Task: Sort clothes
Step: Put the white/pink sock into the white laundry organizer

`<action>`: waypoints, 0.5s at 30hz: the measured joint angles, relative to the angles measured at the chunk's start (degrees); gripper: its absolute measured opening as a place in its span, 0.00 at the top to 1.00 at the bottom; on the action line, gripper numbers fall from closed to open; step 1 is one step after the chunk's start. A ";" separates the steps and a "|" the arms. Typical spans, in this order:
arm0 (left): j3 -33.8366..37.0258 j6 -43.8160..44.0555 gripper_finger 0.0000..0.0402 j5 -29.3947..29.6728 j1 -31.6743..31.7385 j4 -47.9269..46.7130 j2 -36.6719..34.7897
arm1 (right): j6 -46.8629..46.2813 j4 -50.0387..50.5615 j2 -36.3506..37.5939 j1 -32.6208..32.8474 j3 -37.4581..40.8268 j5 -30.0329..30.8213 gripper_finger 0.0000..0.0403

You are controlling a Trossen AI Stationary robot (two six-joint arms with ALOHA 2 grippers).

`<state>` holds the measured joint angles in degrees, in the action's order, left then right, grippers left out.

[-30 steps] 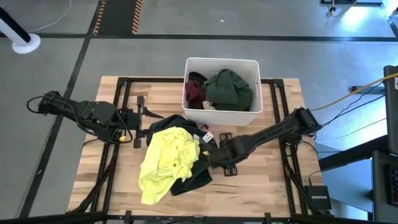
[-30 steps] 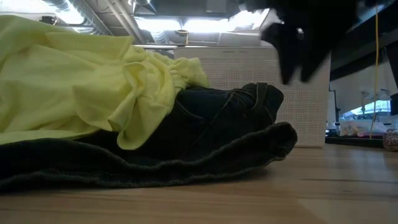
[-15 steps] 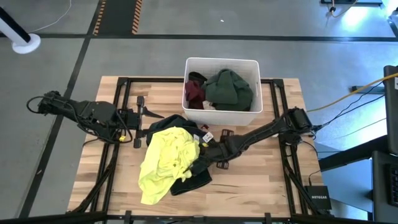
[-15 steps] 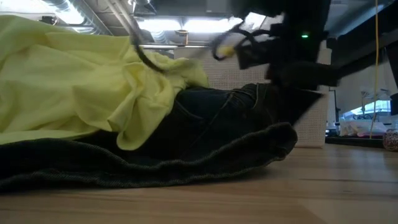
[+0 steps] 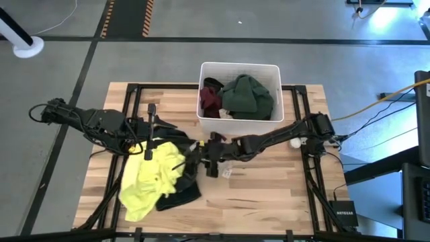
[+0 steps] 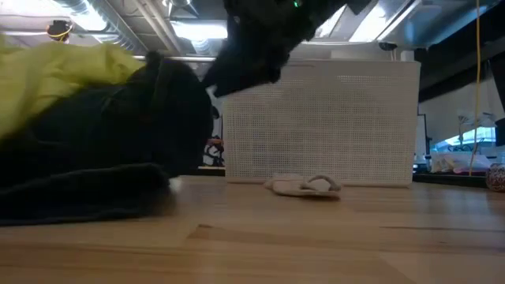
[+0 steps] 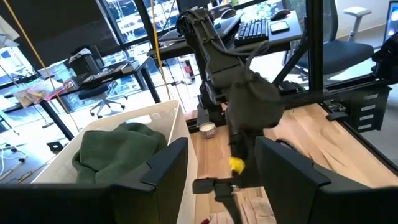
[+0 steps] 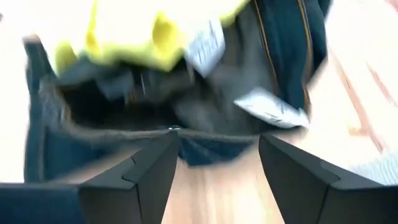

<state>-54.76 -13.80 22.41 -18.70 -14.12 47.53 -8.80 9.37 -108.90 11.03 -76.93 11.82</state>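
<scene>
High view: the neon yellow garment (image 5: 149, 176) lay heaped on the worktop's left half, toward the front edge, resting on top of a black garment (image 5: 180, 193) whose edge showed at its right and front sides. A dark green garment (image 5: 247, 94) and a maroon garment (image 5: 210, 101) sat inside the white bin (image 5: 240, 68) at the middle of the back edge, green to the right, maroon to the left. A small pale piece (image 5: 226, 173) lay on bare wood just right of the heap; in the low view it (image 6: 304, 184) rested in front of the bin wall (image 6: 331, 118).

The right gripper (image 5: 209, 154) was at the heap's right edge, arm stretched in from the right side. In the right wrist view its fingers (image 8: 137, 180) stood spread apart, empty, with black cloth (image 8: 186, 112) and yellow cloth (image 8: 149, 31) just ahead.

The left gripper (image 5: 152, 129) sat at the heap's back-left edge; in the left wrist view its fingers (image 7: 161, 171) were likewise parted and held nothing.
</scene>
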 joint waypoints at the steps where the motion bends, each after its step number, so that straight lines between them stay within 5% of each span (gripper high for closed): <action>1: 0.00 0.14 0.55 0.00 0.00 -0.10 0.00 | 0.06 1.87 0.00 0.02 0.00 -0.10 0.40; 9: 0.00 0.33 0.55 0.00 0.00 -0.32 0.00 | -5.17 24.68 0.53 2.53 0.55 1.12 0.40; 15: 0.00 0.33 0.55 0.00 0.00 -0.19 0.00 | -6.24 17.51 0.24 3.23 7.36 3.33 0.40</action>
<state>-54.76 -13.47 22.41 -18.70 -14.31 47.53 -15.04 26.88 -108.66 14.27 -69.57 15.15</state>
